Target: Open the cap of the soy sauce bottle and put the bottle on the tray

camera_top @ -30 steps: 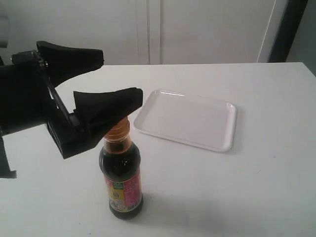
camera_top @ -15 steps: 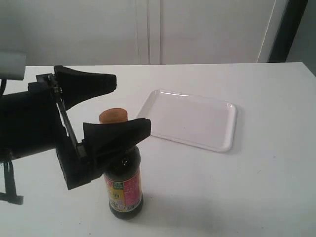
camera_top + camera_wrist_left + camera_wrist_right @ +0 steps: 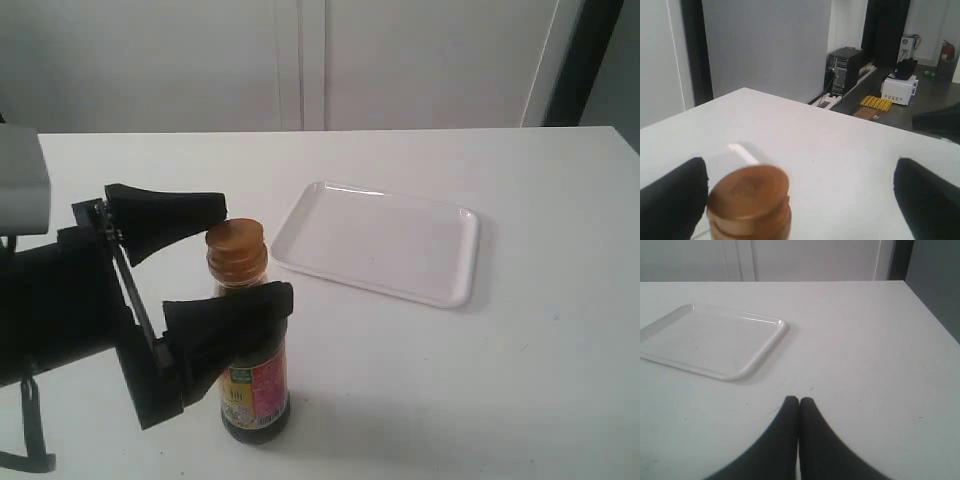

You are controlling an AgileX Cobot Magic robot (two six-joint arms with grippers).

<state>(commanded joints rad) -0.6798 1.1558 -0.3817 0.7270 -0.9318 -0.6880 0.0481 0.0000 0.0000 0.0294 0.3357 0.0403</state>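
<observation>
The soy sauce bottle (image 3: pixel 255 385) stands upright on the white table near the front, dark liquid inside and a pink, yellow and green label. Its orange-brown cap (image 3: pixel 236 246) is closed on the neck, and it fills the lower part of the left wrist view too, cap (image 3: pixel 748 195). My left gripper (image 3: pixel 252 260) is open, one finger behind the cap and the other in front of the bottle's shoulder, neither clearly touching. The white tray (image 3: pixel 450 285) lies flat to the right and behind. My right gripper (image 3: pixel 799 401) is shut, empty, low over bare table, with the tray (image 3: pixel 760 350) ahead of it.
The table's far edge meets a pale wall with cabinet doors. A dark vertical post (image 3: pixel 585 60) stands at the back right. Beyond the table the left wrist view shows a floor with a computer tower (image 3: pixel 844 67) and boxes.
My left gripper has dropped from the level of the cap to the level of the bottle's neck and shoulder, staying open. The bottle and the tray have not moved.
</observation>
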